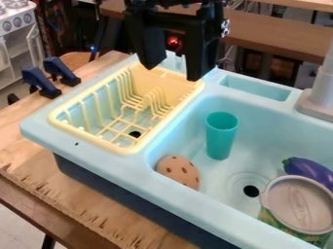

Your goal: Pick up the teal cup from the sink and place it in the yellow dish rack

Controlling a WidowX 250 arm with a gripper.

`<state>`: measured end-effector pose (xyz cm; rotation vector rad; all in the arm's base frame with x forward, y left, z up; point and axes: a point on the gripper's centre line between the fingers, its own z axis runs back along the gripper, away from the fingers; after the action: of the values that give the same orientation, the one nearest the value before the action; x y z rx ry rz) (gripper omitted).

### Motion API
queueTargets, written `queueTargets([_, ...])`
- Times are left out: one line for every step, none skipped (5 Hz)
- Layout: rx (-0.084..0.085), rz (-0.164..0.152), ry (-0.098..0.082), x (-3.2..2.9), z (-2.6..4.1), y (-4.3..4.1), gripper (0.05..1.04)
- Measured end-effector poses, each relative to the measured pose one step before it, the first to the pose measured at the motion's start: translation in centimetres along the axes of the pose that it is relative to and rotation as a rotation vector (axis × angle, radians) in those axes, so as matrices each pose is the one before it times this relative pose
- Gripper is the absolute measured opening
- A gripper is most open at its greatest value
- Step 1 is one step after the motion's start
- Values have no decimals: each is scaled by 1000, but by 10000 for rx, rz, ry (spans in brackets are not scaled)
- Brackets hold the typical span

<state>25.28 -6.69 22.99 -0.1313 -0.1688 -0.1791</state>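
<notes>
The black gripper (174, 73) hangs open over the back edge of the yellow dish rack (98, 140), with nothing between its fingers. In the sink basin (195, 114), a teal cup (221, 136) stands upright. A brown spotted cookie (177, 172) leans by the basin's near left wall. Toward the right lie a purple eggplant (309, 171) and a lidded container (300, 204), whose pale lid faces up and covers part of the eggplant from view.
The grey faucet (319, 92) rises at the back right of the light blue sink. Two dark blue clamps (40, 81) sit on the wooden table (19, 121) at the left. A toy stove (16, 19) stands in the far upper left.
</notes>
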Motion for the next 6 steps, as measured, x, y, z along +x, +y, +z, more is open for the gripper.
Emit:
queueTargets([5,28,228,-81,-644,75,1006])
queueTargets([-280,58,120,989,-1526,-566,1006])
queueTargets([-177,18,-58,1096,-1303,-499,1006])
queueTargets([370,-426,-204,1149,-1175,-1103,1006])
queueTargets([568,-95,-344,948,-1141,-702,1006])
queueTargets([196,-47,336,809,-2028,-442,1006])
